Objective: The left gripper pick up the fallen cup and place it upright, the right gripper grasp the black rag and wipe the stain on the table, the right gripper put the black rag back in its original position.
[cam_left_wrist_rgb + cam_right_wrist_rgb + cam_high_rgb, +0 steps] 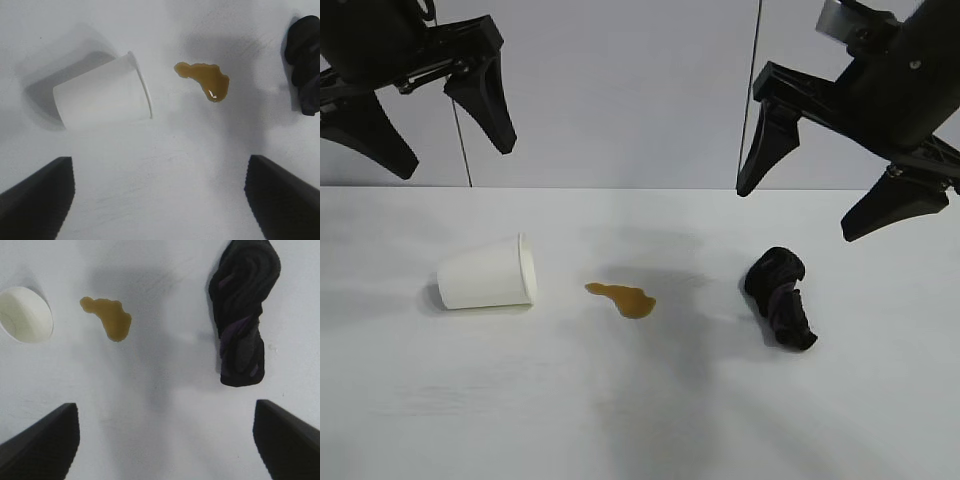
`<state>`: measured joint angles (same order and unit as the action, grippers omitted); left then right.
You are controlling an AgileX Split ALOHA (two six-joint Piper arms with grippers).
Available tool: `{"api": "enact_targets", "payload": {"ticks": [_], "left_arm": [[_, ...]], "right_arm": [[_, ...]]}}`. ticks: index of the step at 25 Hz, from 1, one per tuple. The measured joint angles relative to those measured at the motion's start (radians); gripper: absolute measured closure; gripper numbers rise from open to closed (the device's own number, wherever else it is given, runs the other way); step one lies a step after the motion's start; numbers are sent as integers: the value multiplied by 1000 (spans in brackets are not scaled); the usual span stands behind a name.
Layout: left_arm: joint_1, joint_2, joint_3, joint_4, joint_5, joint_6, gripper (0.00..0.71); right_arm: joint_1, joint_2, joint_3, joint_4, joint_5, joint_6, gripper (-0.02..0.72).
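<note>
White bench (640, 420), grey wall behind. Cup (488, 273) lies on its side, rim toward the stain (622, 298); black rag (781, 298) further right. Left gripper (442, 122) & right gripper (818, 195) hang high, jaws wide, empty. Risk: cup prob. rolls into the puddle if nudged.

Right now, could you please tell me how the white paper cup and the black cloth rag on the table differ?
The white paper cup is smooth, tapered and rigid; the black cloth rag is a lumpy, folded wad. The cup lies tipped on its side, left of the brown stain in the exterior view; the rag sits to the stain's right. Both rest untouched on the white table, clear of the stain.
</note>
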<state>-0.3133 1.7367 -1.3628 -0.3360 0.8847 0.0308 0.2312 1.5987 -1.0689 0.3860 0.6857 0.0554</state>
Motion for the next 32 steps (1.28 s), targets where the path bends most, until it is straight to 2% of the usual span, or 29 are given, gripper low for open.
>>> {"api": "enact_targets", "payload": {"ticks": [7, 9, 12, 15, 18, 23, 32], "left_arm": [[0, 0, 0, 0, -3, 7, 45], [0, 0, 0, 10, -4, 78, 45], [-8, 5, 0, 84, 9, 344, 45], [-41, 37, 0, 158, 31, 706, 45], [-60, 89, 0, 162, 0, 872, 45], [-61, 166, 0, 163, -104, 964, 45], [-61, 294, 0, 104, -167, 1063, 45]], "right_arm": [[0, 0, 0, 0, -3, 0, 51], [0, 0, 0, 0, -3, 0, 51], [0, 0, 0, 0, -3, 0, 51], [0, 0, 0, 0, 0, 0, 51], [0, 0, 0, 0, 1, 0, 51], [0, 0, 0, 0, 3, 0, 51], [0, 0, 0, 0, 4, 0, 51]]}}
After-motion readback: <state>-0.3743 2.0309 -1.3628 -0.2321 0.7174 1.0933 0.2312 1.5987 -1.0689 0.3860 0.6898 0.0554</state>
